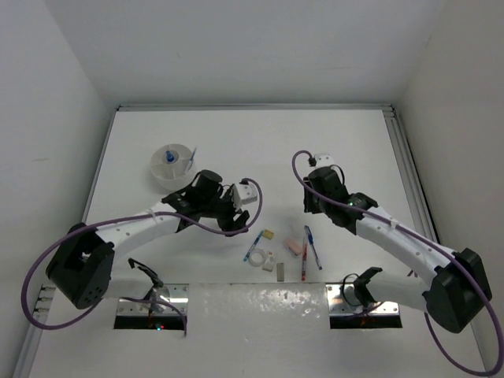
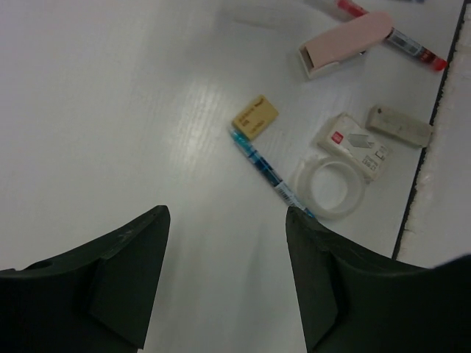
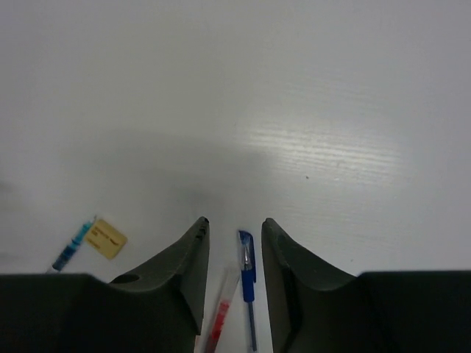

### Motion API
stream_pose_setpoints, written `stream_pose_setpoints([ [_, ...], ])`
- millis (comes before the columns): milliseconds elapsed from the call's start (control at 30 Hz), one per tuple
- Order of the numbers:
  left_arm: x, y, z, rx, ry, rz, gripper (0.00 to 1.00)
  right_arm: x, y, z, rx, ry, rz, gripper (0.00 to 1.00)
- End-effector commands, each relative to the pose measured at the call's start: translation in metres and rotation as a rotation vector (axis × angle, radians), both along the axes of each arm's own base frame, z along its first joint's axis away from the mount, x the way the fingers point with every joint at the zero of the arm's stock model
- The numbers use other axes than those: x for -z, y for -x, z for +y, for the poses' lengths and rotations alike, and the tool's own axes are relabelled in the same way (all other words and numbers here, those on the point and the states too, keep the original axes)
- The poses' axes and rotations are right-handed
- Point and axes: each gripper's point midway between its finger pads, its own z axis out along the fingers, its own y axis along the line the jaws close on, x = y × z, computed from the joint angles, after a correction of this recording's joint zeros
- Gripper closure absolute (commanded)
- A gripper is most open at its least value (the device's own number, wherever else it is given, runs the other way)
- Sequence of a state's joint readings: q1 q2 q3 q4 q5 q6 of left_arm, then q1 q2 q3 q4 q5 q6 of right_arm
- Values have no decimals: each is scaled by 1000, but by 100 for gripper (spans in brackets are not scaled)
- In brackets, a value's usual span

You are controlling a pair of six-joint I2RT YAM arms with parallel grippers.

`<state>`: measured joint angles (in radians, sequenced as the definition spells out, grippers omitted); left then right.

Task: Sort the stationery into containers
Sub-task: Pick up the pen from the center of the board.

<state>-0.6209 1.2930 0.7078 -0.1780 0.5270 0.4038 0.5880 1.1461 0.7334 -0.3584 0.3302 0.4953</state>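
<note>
Left gripper (image 2: 224, 213): released, empty, over the counter (image 2: 110, 110)
Right gripper (image 3: 235, 220): narrowly parted, grasping nothing
Tub (image 1: 161, 179): upper left of top view, bottle (image 1: 168, 158) inside
Loose stationery: blue pen (image 1: 313, 246), red pen (image 1: 304, 266), pink stapler (image 1: 294, 246), tan block (image 1: 268, 234), tape ring (image 1: 257, 257), clustered lower centre of top view
</note>
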Motion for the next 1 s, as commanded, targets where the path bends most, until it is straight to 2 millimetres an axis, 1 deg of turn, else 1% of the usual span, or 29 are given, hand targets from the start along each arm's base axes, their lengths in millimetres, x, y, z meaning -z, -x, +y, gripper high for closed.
stream_pose_setpoints([
  [0, 17, 10, -8, -46, -57, 57, 38, 17, 15, 7, -35, -25, 52, 66],
  [33, 29, 14, -9, -53, -81, 94, 38, 21, 15, 9, -40, -38, 52, 65],
  [67, 34, 20, -14, -54, -90, 125, 38, 30, 21, 9, -48, -39, 71, 65],
  [100, 37, 24, -17, -44, -93, 140, 38, 32, 21, 10, -48, -48, 73, 65],
  [133, 45, 28, -18, -48, -113, 162, 38, 35, 22, 10, -46, -52, 82, 65],
  [167, 47, 34, -25, -53, -116, 184, 39, 36, 25, 11, -46, -58, 93, 65],
  [200, 53, 33, -25, -71, -138, 194, 39, 38, 28, 11, -47, -57, 104, 65],
  [300, 58, 37, -34, -90, -151, 207, 40, 45, 40, 11, -37, -79, 105, 66],
  [333, 57, 33, -36, -104, -150, 197, 40, 47, 43, 11, -30, -93, 100, 66],
  [367, 57, 27, -39, -140, -159, 184, 40, 46, 45, 15, -22, -128, 92, 66],
  [433, 56, 20, -43, -189, -164, 183, 40, 48, 52, 15, -5, -174, 80, 66],
  [467, 55, 12, -44, -221, -168, 167, 40, 48, 55, 16, -8, -186, 75, 66],
  [500, 59, 11, -45, -235, -182, 169, 40, 52, 57, 13, 0, -187, 72, 66],
  [533, 60, 9, -46, -251, -185, 167, 41, 50, 57, 12, 11, -193, 62, 66],
  [567, 59, 4, -47, -285, -185, 166, 42, 47, 59, 11, 14, -205, 51, 66],
  [600, 60, 1, -48, -293, -185, 160, 45, 49, 60, 9, 23, -199, 48, 66],
  [633, 59, -1, -50, -292, -182, 156, 47, 47, 60, 8, 26, -207, 37, 66],
  [733, 57, -4, -60, -280, -173, 151, 52, 49, 63, 5, 30, -195, 38, 66],
  [800, 64, 1, -63, -258, -203, 158, 56, 50, 64, 1, 34, -188, 35, 66],
  [867, 70, 10, -66, -206, -226, 172, 56, 51, 64, 0, 36, -185, 31, 66],
  [900, 75, 20, -64, -152, -261, 164, 56, 52, 65, -2, 41, -179, 31, 66],
  [967, 81, 24, -55, -148, -313, 154, 56, 54, 65, -4, 43, -169, 30, 65],
])
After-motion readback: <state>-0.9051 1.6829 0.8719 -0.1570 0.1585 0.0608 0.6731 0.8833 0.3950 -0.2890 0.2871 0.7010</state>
